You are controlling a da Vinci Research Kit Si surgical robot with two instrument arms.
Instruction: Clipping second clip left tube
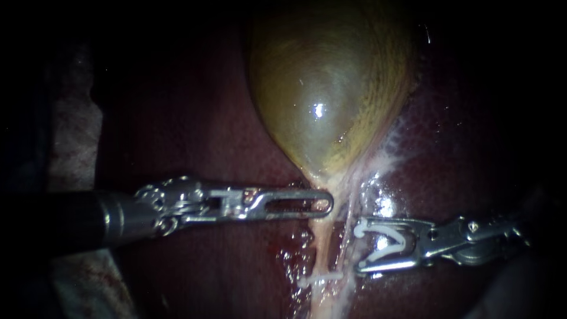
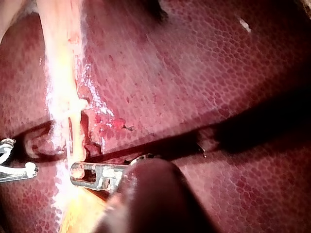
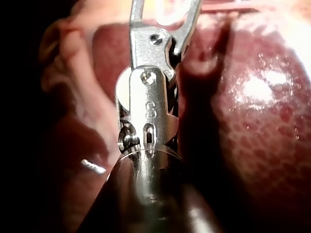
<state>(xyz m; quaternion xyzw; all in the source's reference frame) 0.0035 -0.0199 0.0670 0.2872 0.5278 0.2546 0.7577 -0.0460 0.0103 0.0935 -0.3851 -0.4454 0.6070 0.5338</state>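
Left tube below gallbladder bears 1 placed clip. Right instrument, approaching just beside it, cradles an open clip in spread jaws and probably must straddle the tube next. Left instrument jaws are pressed together.

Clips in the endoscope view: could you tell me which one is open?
The clip between the right instrument's jaws: it gapes in a V; the other clip lies closed across the tube.
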